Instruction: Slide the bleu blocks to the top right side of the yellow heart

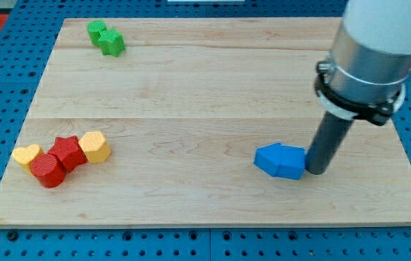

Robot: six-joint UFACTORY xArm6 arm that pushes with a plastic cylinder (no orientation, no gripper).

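Observation:
Two blue blocks [280, 161] lie pressed together at the view's lower right; their shapes are hard to tell apart. My tip [314, 172] rests right against their right side. A yellow heart [26, 154] lies at the far lower left of the wooden board [205, 80], far from the blue blocks. A second yellow block [95, 146] sits to the right of it.
A red star [68, 151] and a red cylinder [48, 170] sit between the two yellow blocks, all touching in one cluster. Two green blocks [106, 37] lie at the view's top left. The arm's white body [375, 51] fills the upper right.

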